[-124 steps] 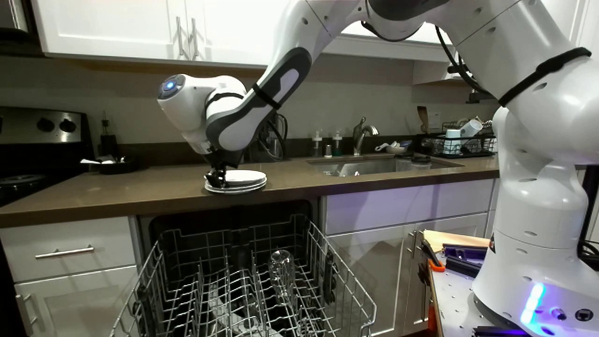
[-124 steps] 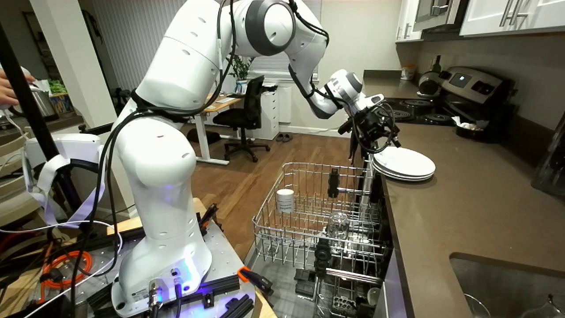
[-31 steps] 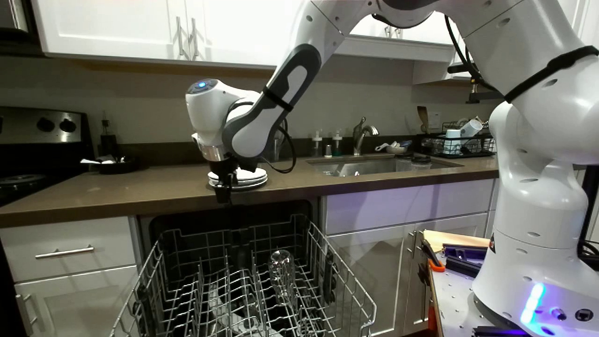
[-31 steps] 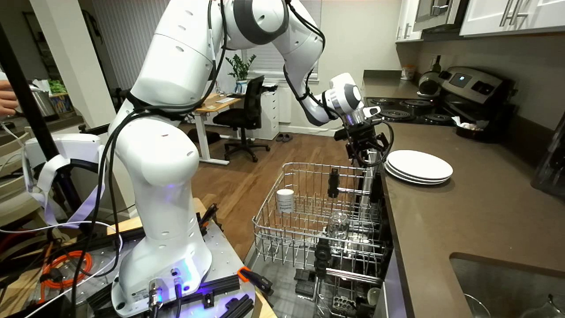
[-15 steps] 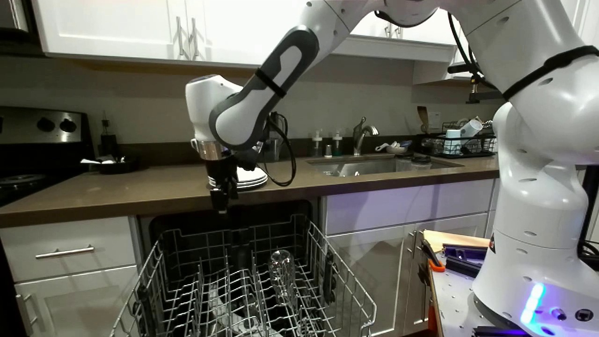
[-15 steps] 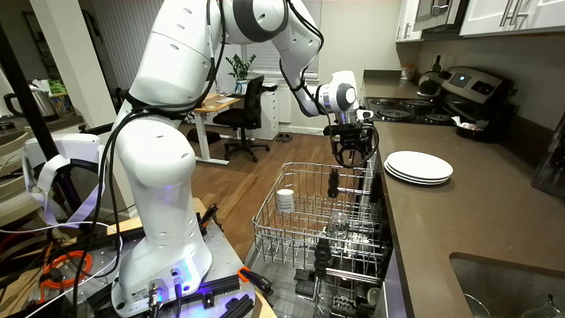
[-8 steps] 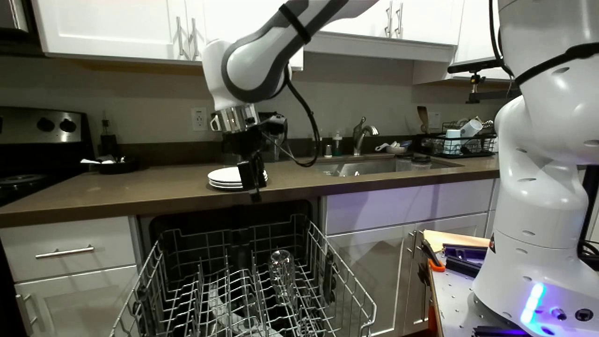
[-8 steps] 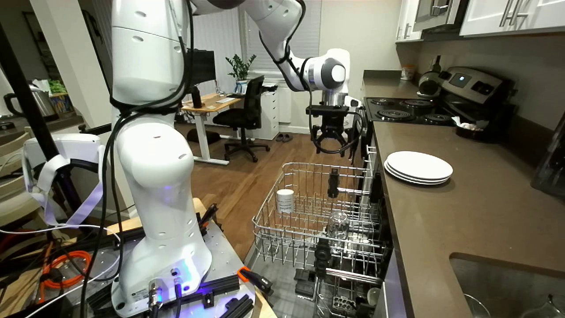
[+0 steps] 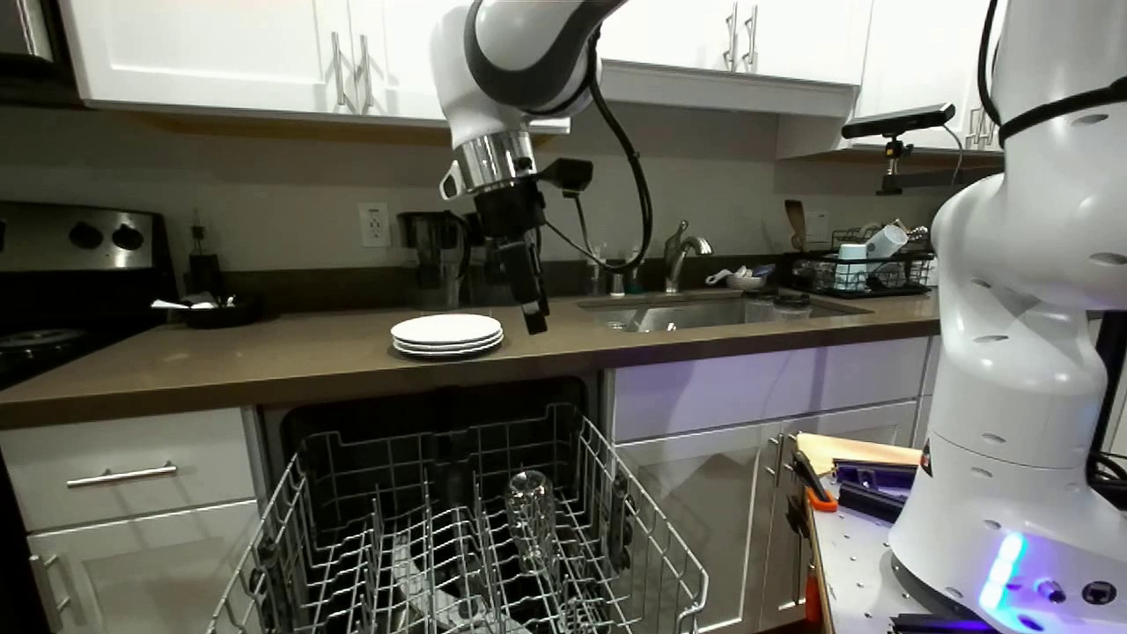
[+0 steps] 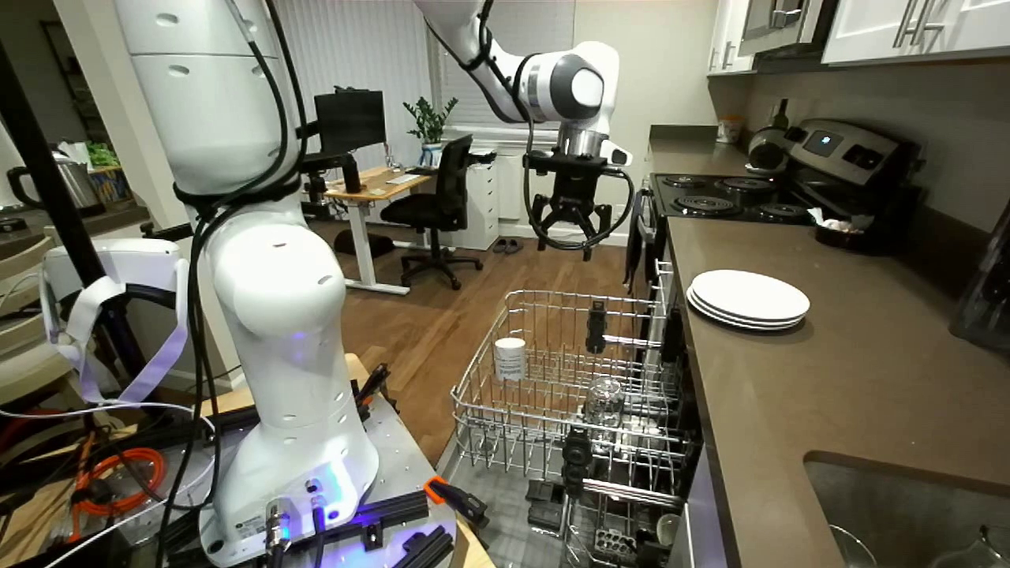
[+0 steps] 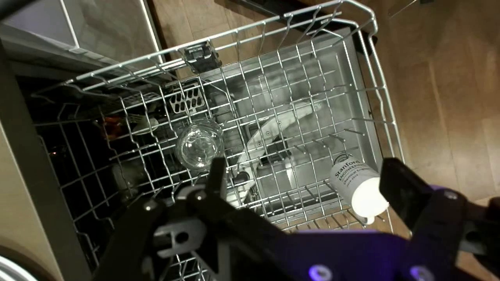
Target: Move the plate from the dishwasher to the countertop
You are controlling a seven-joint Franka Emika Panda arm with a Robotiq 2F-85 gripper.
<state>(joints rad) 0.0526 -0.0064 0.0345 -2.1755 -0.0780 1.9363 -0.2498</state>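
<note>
A small stack of white plates lies flat on the brown countertop [image 9: 220, 361], near its front edge, above the dishwasher. The stack of plates [image 9: 447, 329] also shows in an exterior view [image 10: 750, 296], and its rim shows in the wrist view [image 11: 13, 271]. Which plate is the task's plate I cannot tell. The dishwasher's wire rack [image 9: 651, 506] is pulled out and also shows in the wrist view [image 11: 384, 86]; I see no plate in it. My gripper [image 10: 564, 247] hangs above the rack, fingers down, apart from the plates. In the wrist view the gripper [image 11: 304, 171] is open and empty.
A white mug [image 10: 510, 359] and a clear glass [image 9: 530, 506] stand in the rack. On the counter are a sink [image 9: 696, 313], a black pitcher [image 9: 433, 255] and a dish drainer [image 9: 863, 273]. White cabinets [image 9: 211, 53] hang above.
Earlier my gripper was at the plates' edge, and the stack then shifted slightly farther onto the counter. My gripper has since left it and moved up and away from the counter. The plates now stay still.
</note>
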